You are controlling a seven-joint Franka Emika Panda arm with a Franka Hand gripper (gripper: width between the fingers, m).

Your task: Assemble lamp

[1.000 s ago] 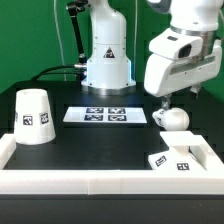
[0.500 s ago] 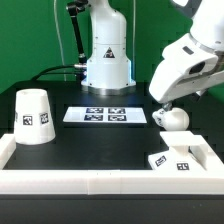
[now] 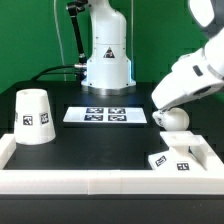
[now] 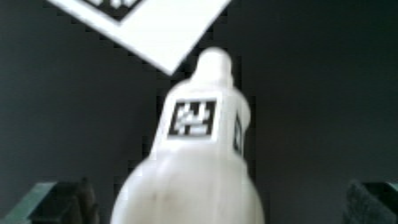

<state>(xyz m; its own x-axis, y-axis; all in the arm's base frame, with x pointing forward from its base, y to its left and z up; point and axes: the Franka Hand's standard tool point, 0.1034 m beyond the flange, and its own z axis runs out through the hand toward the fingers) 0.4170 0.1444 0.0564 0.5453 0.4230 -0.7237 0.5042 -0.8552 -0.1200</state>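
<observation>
The white bulb lies on the black table at the exterior view's right, its tag facing up in the wrist view. My gripper is tilted over it and open. One dark finger shows on each side of the bulb with a gap to it, neither touching. The flat square base lies in the front right corner, and a corner of the marker board shows in the wrist view. The tapered shade stands at the exterior view's left.
The marker board lies at the middle of the table in front of the robot's pedestal. A low white wall runs along the front and up both sides of the table.
The arm has tilted, its upper part swinging down and to the exterior view's right, while the gripper stays by the bulb. The bulb, base and shade have not moved.
</observation>
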